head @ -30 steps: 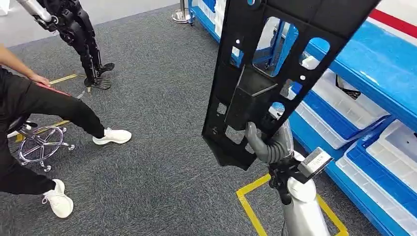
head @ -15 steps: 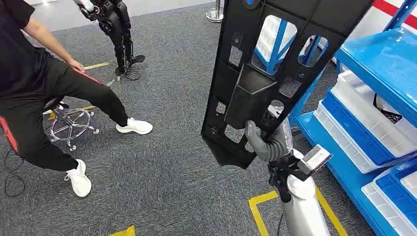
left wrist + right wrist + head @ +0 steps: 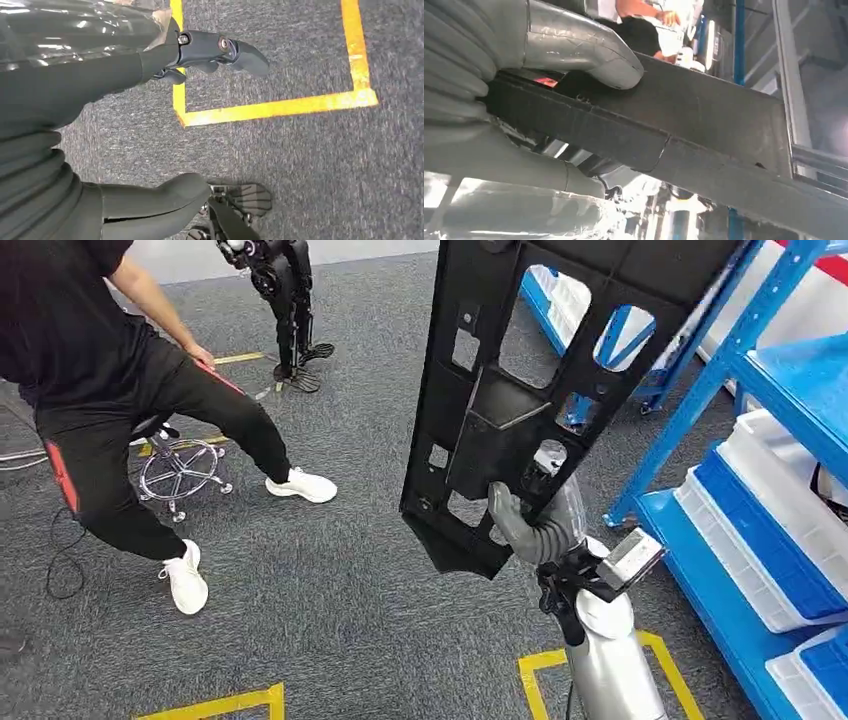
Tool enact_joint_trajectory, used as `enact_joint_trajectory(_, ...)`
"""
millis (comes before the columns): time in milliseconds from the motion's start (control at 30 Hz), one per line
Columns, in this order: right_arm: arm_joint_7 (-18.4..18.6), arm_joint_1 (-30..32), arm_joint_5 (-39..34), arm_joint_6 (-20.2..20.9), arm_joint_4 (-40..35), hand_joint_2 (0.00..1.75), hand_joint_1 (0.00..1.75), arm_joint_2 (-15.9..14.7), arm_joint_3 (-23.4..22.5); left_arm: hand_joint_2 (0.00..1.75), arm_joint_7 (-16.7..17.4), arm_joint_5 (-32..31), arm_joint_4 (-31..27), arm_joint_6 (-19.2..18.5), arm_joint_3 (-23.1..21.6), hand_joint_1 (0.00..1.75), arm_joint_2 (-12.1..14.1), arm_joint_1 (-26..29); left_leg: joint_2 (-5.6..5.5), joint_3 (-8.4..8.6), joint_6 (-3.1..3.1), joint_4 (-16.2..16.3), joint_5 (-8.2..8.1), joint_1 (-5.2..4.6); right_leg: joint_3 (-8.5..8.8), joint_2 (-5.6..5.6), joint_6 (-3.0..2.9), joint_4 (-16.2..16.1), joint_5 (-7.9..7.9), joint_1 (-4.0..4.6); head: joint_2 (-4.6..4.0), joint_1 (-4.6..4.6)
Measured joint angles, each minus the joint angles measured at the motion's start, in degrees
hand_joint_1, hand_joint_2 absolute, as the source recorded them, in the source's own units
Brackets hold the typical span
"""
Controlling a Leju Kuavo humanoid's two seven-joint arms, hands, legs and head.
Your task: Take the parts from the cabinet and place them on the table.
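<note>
Black panel part [image 3: 560, 370] stands upright in the right hand [image 3: 535, 525], whose fingers [image 3: 589, 55] clamp its lower edge, clear of the blue cabinet [image 3: 770, 490], while the left hand [image 3: 210, 55] hangs with fingers apart holding nothing, so this looks like the carry, and the next move calls for finding the worktop

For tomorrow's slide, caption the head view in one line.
Right hand grips a large black part upright beside blue shelving, a person nearby.
</note>
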Motion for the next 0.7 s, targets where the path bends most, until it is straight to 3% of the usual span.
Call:
enact_joint_trajectory(33, 0.0, -0.1, 0.0, 0.0, 0.0, 1.75, 1.75, 0.0, 0.2, 1.75, 0.0, 0.0, 0.0, 0.0, 0.1, 0.00, 0.0, 0.1, -0.68, 0.72, 0.35, -1.0, 0.52, 0.15, 0.34, -0.20, 0.24, -0.1, -0.14, 0.33, 0.00, 0.00)
enact_joint_trajectory(67, 0.1, -0.3, 0.0, 0.0, 0.2, 1.75, 1.75, 0.0, 0.2, 1.75, 0.0, 0.0, 0.0, 0.0, 0.2, 0.00, -0.2, 0.2, -1.11, 1.45, 0.30, -1.9, 1.11, 0.64, -0.32, 2.29, 0.36, 1.1, -0.64, 0.08, 0.00, 0.15)
enact_joint_trajectory(100, 0.1, -0.4, 0.0, 0.0, 0.2, 1.75, 1.75, -0.1, 0.3, 1.75, -0.1, 0.1, 0.0, 0.0, 0.2, 0.00, -0.2, 0.0, -1.70, 1.60, 0.76, -2.1, 1.34, 0.83, -1.58, 4.52, 0.03, 4.2, -2.26, -0.03, 0.00, -0.13)
enact_joint_trajectory(133, 0.1, -0.4, 0.0, 0.0, 0.2, 1.75, 1.75, -0.1, 0.3, 1.75, -0.1, 0.1, 0.0, 0.0, 0.3, 0.00, -0.2, -0.1, -2.32, 1.58, 0.81, -2.1, 1.35, 0.89, -3.59, 5.37, -0.25, 8.4, -3.96, -0.07, 0.00, 0.24)
enact_joint_trajectory(200, 0.2, -0.3, 0.0, 0.0, 0.6, 1.75, 1.75, -0.4, 0.3, 1.75, -0.1, 0.2, 0.0, 0.0, 0.3, 0.00, -0.2, -0.2, -3.94, 1.53, 0.81, -2.1, 1.34, 0.92, -8.24, 5.78, -0.14, 17.0, -6.72, -0.42, 0.00, 0.33)
enact_joint_trajectory(233, 0.2, -0.2, 0.0, 0.0, 0.7, 1.75, 1.75, -0.5, 0.3, 1.75, -0.1, 0.2, 0.0, 0.0, 0.3, 0.00, -0.3, -0.2, -4.67, 1.57, 0.79, -2.1, 1.33, 0.98, -9.17, 5.80, 0.30, 18.2, -6.56, -0.59, 0.00, 0.33)
enact_joint_trajectory(267, 0.2, -0.3, 0.0, 0.0, 0.7, 1.75, 1.75, -0.6, 0.3, 1.75, 0.0, 0.2, 0.0, -0.2, 0.3, 0.00, -0.3, -0.1, -5.45, 1.65, 0.68, -2.0, 1.27, 1.12, -8.71, 5.80, 1.07, 16.5, -5.34, -0.81, 0.00, 0.35)
enact_joint_trajectory(333, 0.2, -0.5, 0.0, 0.0, 0.7, 1.75, 1.75, -0.7, 0.3, 1.75, 0.1, 0.2, 0.0, -0.4, 0.3, 0.00, -0.5, 0.0, -6.98, 1.71, 0.07, -1.4, 0.89, 1.64, -4.40, 6.31, 2.97, 6.6, -0.63, -1.46, 0.00, 0.35)
enact_joint_trajectory(367, 0.2, -0.7, 0.0, 0.0, 0.7, 1.75, 1.75, -0.7, 0.3, 1.75, 0.2, 0.2, 0.0, -0.5, 0.3, 0.00, -0.5, 0.0, -7.69, 1.43, -0.52, -0.7, 0.49, 1.82, -2.13, 8.03, 3.74, 1.7, 1.21, -2.08, 0.00, 0.41)
enact_joint_trajectory(400, 0.1, -0.9, 0.0, 0.0, 0.7, 1.75, 1.75, -0.7, 0.3, 1.75, 0.3, 0.2, 0.0, -0.5, 0.3, 0.00, -0.3, 0.0, -8.23, 0.96, -1.16, 0.1, 0.04, 1.43, -1.99, 8.56, 3.13, 1.3, 0.77, -1.61, 0.00, 0.48)
enact_joint_trajectory(433, 0.0, -1.1, 0.0, 0.0, 0.4, 1.75, 1.75, -0.7, 0.3, 1.75, 0.3, 0.2, 0.0, -0.5, 0.3, 0.00, -0.3, 0.0, -8.55, 0.71, -1.37, 0.3, -0.05, 1.63, -1.69, 7.95, 2.22, 1.3, 0.92, -1.77, 0.00, 0.48)
enact_joint_trajectory(500, 0.2, -1.4, 0.5, -0.2, 0.1, 1.75, 1.75, -0.7, 0.3, 1.75, 0.3, 0.0, 0.0, -0.5, 0.3, 0.00, -0.3, 0.5, -8.95, 0.51, -1.74, -0.1, 0.24, 1.88, -1.78, 7.45, 1.39, 1.4, 1.05, -1.18, 0.00, 0.46)
enact_joint_trajectory(533, 0.2, -1.8, 0.6, -0.3, 0.0, 1.75, 1.75, -0.7, 0.4, 1.75, 0.4, -0.1, 0.0, -0.5, 0.4, 0.00, -0.3, 0.6, -9.21, 0.46, -1.85, 0.1, 0.11, 2.04, -1.75, 7.06, 0.98, 1.2, 1.20, -1.73, 0.00, 0.44)
enact_joint_trajectory(567, 0.4, -2.2, 0.9, -0.5, -0.3, 1.75, 1.75, -0.7, 0.5, 1.75, 0.5, -0.3, 0.0, -0.5, 0.4, 0.00, -0.3, 0.7, -7.52, 0.34, -2.07, 0.9, -0.47, 1.98, -1.63, 6.73, 0.80, 1.2, 1.22, -1.59, 0.00, 0.44)
enact_joint_trajectory(600, 0.5, -2.4, 1.0, -0.5, -0.5, 1.75, 1.75, -0.7, 0.5, 1.75, 0.5, -0.3, 0.0, -0.4, 0.4, 0.00, -0.3, 0.6, -5.49, -0.41, -2.31, 2.5, -1.60, 1.88, -1.57, 6.44, 0.25, 1.1, 1.21, -1.55, 0.00, 0.00)
enact_joint_trajectory(633, 0.6, -2.7, 1.0, -0.6, -0.8, 1.75, 1.75, -0.7, 0.5, 1.75, 0.6, -0.4, 0.0, -0.4, 0.4, 0.00, -0.3, 0.4, -3.67, -2.76, -2.66, 7.1, -4.15, 2.01, -1.59, 5.87, 0.00, 1.1, 1.12, -1.32, 0.00, -0.13)
enact_joint_trajectory(700, 0.8, -2.9, 1.1, -0.7, -0.9, 1.75, 1.75, -0.7, 0.5, 1.75, 0.7, -0.4, 0.0, -0.4, 0.4, 0.00, -0.3, 0.3, -2.74, -7.22, -2.83, 15.7, -7.76, 2.14, -1.66, 4.79, -0.20, 1.1, 0.98, -0.92, 0.00, -0.13)
